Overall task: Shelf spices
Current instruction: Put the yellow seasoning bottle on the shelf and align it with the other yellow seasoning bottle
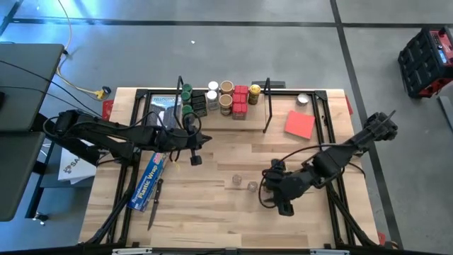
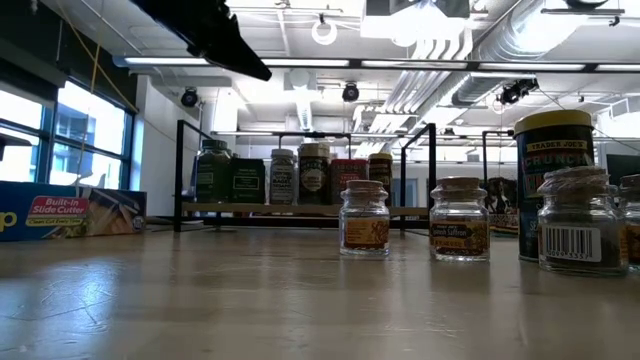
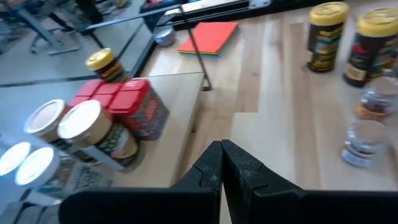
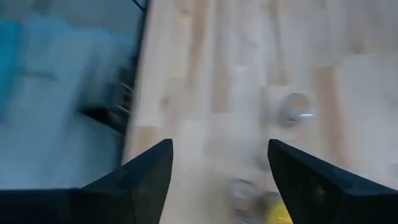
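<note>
Toward the worktop's far edge, left of centre: the shelf (image 1: pixel 226 113), black wire frame over a pale board, carrying a row of spices (image 1: pixel 225 98) — green-lidded jars, white- and tan-lidded ones, red square tins, one yellow-lidded jar at the right end of the row; the board's right stretch bare

Middle of the worktop, a little toward the near edge: two tiny clear jars (image 1: pixel 245 183), upright, side by side, well apart from the shelf

Right gripper (image 1: pixel 276 188): fingers spread wide, nothing between them, hanging just right of the clear jars, which lie toward the worktop's left edge from it; judged the nearer arm for that pair

Left gripper (image 1: pixel 195 157): fingers pressed together, empty, hovering in front of the shelf's left half; in its wrist view two yellow-lidded jars (image 3: pixel 348 40) stand upright beyond its tips

Left edge: long blue plastic-wrap box (image 1: pixel 150 180), lying slantwise, not shelf stock

Far right corner: flat red card (image 1: pixel 299 125), likewise not stock
</note>
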Robot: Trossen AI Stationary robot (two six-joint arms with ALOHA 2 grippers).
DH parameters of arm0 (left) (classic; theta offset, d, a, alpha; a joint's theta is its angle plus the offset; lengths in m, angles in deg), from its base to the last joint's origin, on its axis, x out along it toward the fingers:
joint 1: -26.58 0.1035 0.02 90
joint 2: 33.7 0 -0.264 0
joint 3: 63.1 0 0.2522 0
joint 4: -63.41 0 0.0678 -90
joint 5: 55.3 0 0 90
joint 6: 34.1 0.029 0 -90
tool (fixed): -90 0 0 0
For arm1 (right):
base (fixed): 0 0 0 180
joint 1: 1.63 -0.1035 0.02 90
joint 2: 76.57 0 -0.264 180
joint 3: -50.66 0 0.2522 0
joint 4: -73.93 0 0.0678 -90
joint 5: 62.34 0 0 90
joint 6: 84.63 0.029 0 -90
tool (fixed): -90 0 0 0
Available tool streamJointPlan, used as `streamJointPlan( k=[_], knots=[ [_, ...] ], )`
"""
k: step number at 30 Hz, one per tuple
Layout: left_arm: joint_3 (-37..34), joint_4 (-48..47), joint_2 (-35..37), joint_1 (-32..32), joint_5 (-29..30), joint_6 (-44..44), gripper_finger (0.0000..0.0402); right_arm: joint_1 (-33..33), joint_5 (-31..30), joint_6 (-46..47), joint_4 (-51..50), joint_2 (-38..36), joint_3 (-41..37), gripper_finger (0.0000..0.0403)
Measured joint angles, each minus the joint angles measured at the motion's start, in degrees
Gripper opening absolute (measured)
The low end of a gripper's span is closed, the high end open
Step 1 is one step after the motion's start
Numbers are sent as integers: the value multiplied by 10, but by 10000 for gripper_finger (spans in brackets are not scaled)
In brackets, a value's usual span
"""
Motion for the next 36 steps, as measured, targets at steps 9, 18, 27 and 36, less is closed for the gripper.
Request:
streamJointPlan(
  k=[9,18,27,36],
  knots=[
    [0,0,0,9,15,-5,1,64,83,-182,-185,113,120,256],
    [0,-1,0,9,15,-15,1,108,133,-265,-316,180,162,256],
    [0,-2,0,9,15,-20,1,119,121,-268,-291,191,162,257],
    [0,-12,0,9,26,-20,1,117,68,-203,-337,191,139,285]
  ],
)
